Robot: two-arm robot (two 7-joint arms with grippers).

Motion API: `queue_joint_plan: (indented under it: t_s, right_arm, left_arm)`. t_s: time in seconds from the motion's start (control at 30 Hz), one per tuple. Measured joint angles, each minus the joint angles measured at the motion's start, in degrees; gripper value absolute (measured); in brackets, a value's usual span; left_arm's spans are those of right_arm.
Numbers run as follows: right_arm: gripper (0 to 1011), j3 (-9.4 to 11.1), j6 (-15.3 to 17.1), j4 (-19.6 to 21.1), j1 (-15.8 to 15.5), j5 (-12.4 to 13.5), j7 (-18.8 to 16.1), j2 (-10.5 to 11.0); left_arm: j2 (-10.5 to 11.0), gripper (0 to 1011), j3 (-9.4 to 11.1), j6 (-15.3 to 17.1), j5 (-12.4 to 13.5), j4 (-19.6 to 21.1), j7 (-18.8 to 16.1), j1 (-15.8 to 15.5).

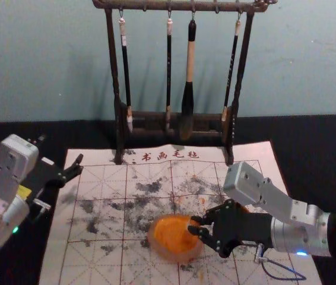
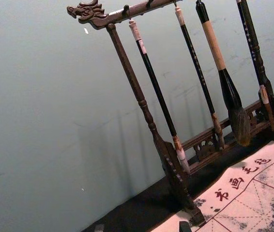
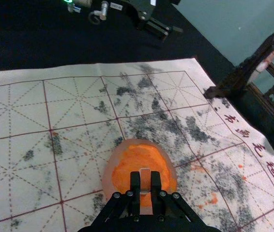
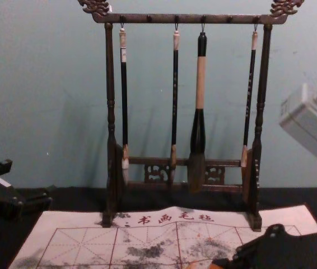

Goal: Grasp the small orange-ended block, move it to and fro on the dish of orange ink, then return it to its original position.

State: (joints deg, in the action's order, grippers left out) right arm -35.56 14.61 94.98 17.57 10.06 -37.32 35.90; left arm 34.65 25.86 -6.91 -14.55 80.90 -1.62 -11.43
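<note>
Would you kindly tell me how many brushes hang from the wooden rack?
4. On the rack, from the left: a slim brush near the left end, a slim brush mid-rack, a thick brush right of that, and a slim brush near the right end.

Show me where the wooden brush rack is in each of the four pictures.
Head view: the brush rack stands upper centre, at the mat's far edge.
Left wrist view: it appears slanted, brushes hanging from it.
Right wrist view: part of it, by the lettering, beyond the ink dish.
Chest view: upright, just right of centre.
Shared landmark: the lettering on the mat, by the rack's feet.
</note>
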Motion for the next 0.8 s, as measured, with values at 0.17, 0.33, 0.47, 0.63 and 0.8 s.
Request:
queue_joint_plan:
  t_s: [0.17,0.33,0.47,0.63,0.8]
  right_arm:
    - [92,-0.6,-0.1,0.4,0.0,0.0,-0.3,0.0]
    - [92,-1.4,-0.2,0.5,0.3,-0.1,-0.7,-0.3]
    - [92,-1.9,-0.2,0.5,0.5,-0.4,-0.8,-0.6]
    - [92,-2.4,-0.3,0.0,0.9,-0.7,-0.7,-1.0]
    - [92,-2.7,-0.3,-0.7,1.4,-1.1,-0.6,-1.5]
  left_arm:
    - [0.0,1001,0.0,0.0,0.0,0.0,0.0,0.0]
    - [0.0,1001,0.0,0.0,0.0,0.0,0.0,0.0]
    - [0.0,1001,0.0,0.0,0.0,0.0,0.0,0.0]
    - [0.0,1001,0.0,0.0,0.0,0.0,0.0,0.0]
    - [0.0,1001,0.0,0.0,0.0,0.0,0.0,0.0]
